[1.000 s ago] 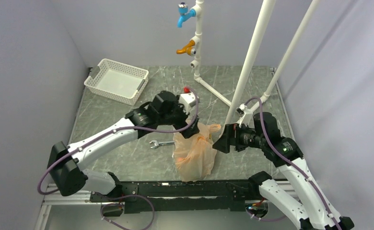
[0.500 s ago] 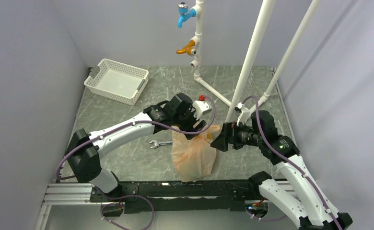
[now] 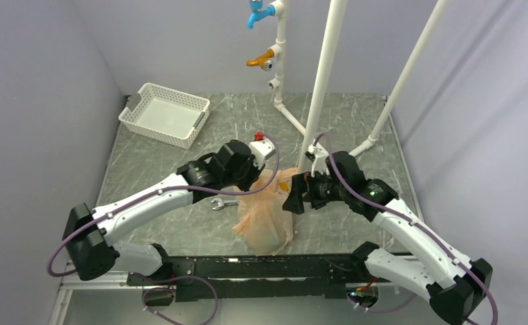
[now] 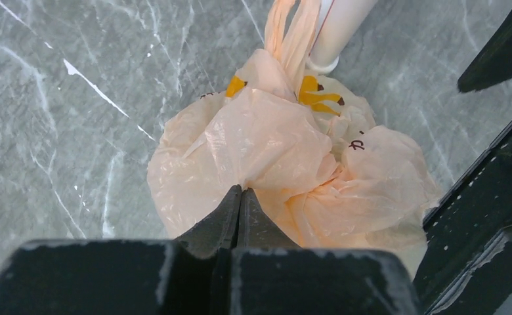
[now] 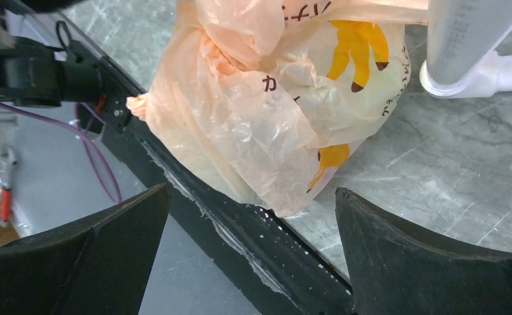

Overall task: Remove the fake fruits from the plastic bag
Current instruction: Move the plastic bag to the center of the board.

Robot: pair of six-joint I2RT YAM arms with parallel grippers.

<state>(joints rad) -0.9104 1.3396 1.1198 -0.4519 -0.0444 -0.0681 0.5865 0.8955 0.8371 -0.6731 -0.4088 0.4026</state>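
The plastic bag [image 3: 265,217] is a crinkled pale peach heap printed with yellow bananas, standing near the table's front edge. My left gripper [image 3: 260,184] comes down on its top from the left. In the left wrist view the left gripper [image 4: 240,189] is shut, pinching a fold of the bag [image 4: 266,138]. My right gripper [image 3: 294,198] is at the bag's right side. The right gripper [image 5: 252,190] is wide open, with the bag [image 5: 286,98] just beyond its fingertips and untouched. The fake fruits are hidden inside the bag.
A small wrench [image 3: 222,203] lies left of the bag. A white mesh basket [image 3: 164,114] sits at the back left. White pipe posts [image 3: 322,74] rise right behind the bag, with an orange tap [image 3: 261,59] and a blue tap [image 3: 256,13]. The black front rail [image 5: 240,230] borders the table.
The left gripper shut on the bag's top fold. The right arm moved left, closer to the bag. The near pipe post and taps shifted left, and the bag slid slightly left.
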